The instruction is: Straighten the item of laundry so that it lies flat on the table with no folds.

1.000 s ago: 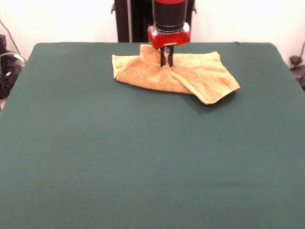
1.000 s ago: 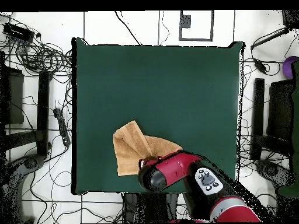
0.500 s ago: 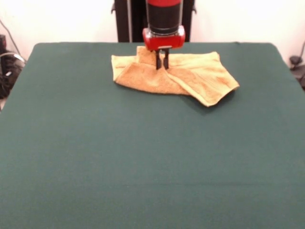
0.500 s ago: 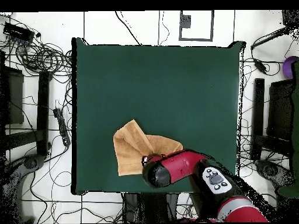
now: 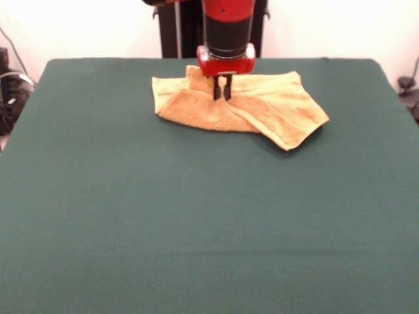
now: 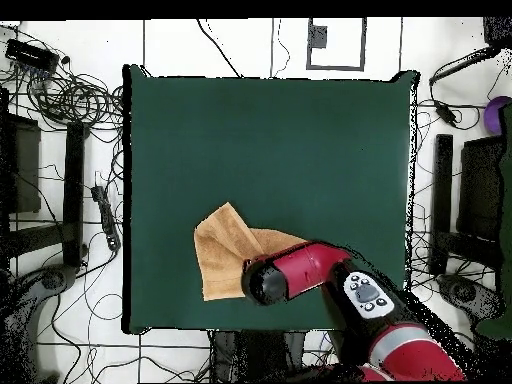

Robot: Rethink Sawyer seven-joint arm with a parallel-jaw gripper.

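The item of laundry point(image 5: 262, 104) is a golden-tan towel lying crumpled at the far side of the green table point(image 5: 196, 222), with overlapping folds and one corner pointing toward the near right. My gripper point(image 5: 222, 97) comes straight down onto the towel's middle. Its two dark fingers stand close together and pinch a ridge of cloth. In the overhead view the towel point(image 6: 222, 258) lies near the table's point(image 6: 270, 140) lower edge, and the red arm point(image 6: 300, 272) covers its right part and hides the fingers.
Cables and stands point(image 6: 70, 100) lie on the floor around the table in the overhead view. A black upright column point(image 5: 177, 29) stands behind the table's far edge.
The gripper has shifted a little to the left in the front view while staying on the towel. The towel's left part has moved slightly left with it.
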